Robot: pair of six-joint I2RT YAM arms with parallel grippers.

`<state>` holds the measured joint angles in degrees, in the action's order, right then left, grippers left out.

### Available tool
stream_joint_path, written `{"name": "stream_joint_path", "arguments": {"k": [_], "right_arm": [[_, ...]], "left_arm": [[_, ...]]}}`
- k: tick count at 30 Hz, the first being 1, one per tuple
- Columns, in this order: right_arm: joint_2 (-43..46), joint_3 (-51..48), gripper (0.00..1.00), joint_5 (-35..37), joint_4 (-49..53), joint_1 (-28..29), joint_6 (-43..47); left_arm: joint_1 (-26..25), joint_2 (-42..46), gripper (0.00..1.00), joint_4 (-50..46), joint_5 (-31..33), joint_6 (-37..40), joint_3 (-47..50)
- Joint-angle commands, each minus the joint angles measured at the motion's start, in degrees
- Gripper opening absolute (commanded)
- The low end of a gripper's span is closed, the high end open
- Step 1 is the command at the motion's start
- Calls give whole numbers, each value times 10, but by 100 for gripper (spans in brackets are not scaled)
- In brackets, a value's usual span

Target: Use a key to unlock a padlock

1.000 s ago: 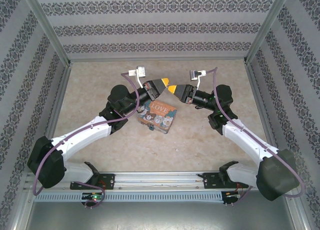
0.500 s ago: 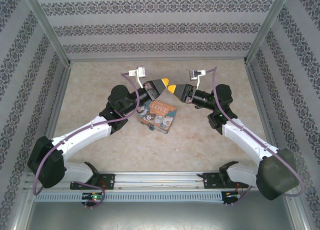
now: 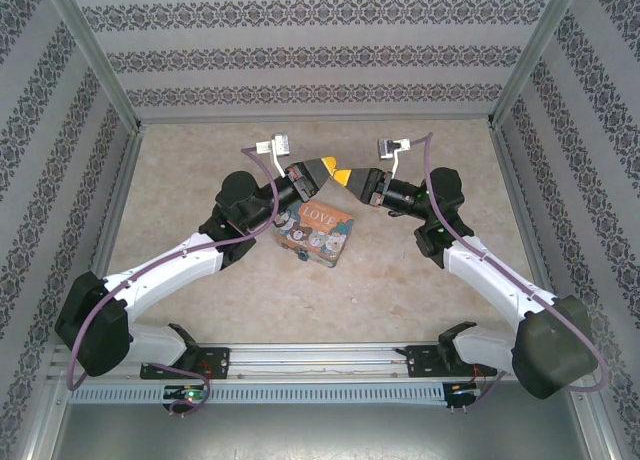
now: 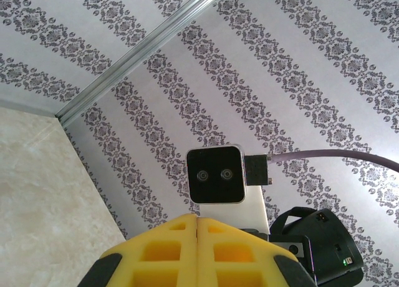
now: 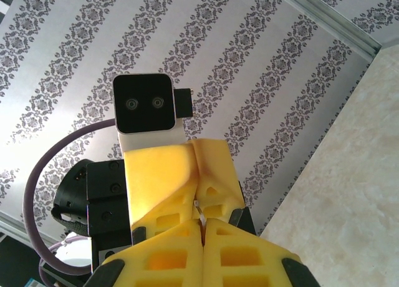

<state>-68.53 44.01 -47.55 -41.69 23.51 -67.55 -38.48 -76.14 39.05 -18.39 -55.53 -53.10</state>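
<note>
The left fingers (image 3: 326, 166) and right fingers (image 3: 344, 177) stayed pinched shut tip to tip, barely shifting in a second, the padlock (image 3: 300, 254) sitting untouched below them by the tin (image 3: 318, 228), unlocking apparently no nearer

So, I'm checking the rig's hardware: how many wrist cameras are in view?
2. The left wrist camera sits behind the left end effector; the right wrist camera behind the right end effector. None seems hidden.
</note>
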Motion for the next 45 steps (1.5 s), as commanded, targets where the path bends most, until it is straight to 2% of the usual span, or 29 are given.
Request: {"name": "stream_joint_path", "arguments": {"k": [1, 5, 11, 18, 24, 28, 31, 35, 45], "right_arm": [[1, 8, 0, 14, -12, 3, 13], [3, 7, 0, 16, 15, 3, 27], [23, -1, 0, 24, 93, 2, 92], [43, -22, 0, 44, 216, 2, 196], [26, -42, 0, 63, 276, 7, 262], [-9, -56, 0, 68, 275, 14, 279], [-50, -61, 0, 70, 263, 22, 284], [-107, -61, 0, 61, 228, 31, 267], [-210, -30, 0, 57, 202, 42, 255]], "left_arm": [[6, 6, 0, 35, -7, -6, 5], [7, 8, 0, 37, -7, -5, 6], [23, 37, 31, 16, 3, 8, 20], [63, 121, 51, -80, 29, 53, 56], [69, 209, 58, -266, 106, 177, 89], [70, 255, 63, -335, 153, 231, 135], [71, 280, 65, -345, 162, 248, 181], [71, 293, 68, -320, 135, 258, 244], [70, 261, 68, -273, 68, 285, 311]]}}
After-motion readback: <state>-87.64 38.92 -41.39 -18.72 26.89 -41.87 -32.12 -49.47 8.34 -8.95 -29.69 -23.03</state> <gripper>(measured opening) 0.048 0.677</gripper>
